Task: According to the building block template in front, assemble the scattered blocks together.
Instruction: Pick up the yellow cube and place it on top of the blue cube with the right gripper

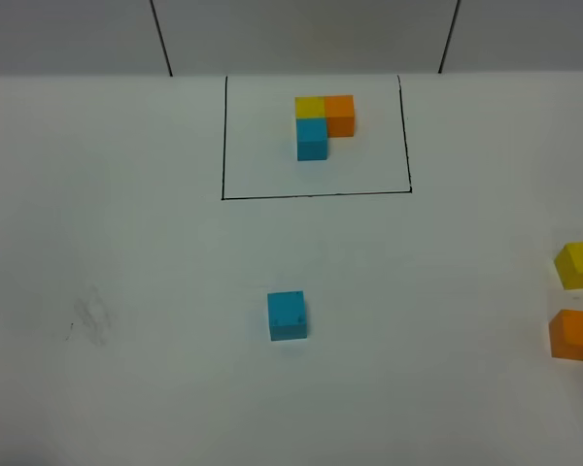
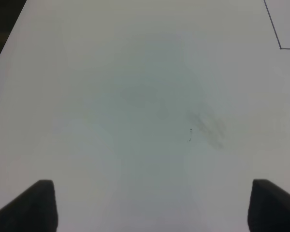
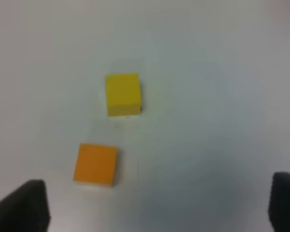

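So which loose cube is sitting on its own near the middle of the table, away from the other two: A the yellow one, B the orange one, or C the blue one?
C: the blue cube lies alone in the middle of the high view, while the yellow cube and orange cube sit near each other at its right edge.

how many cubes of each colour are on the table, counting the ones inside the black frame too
blue: 2, the framed blue cube and the loose blue cube
yellow: 2, the framed yellow cube and the loose yellow cube
orange: 2, the framed orange cube and the loose orange cube
total: 6
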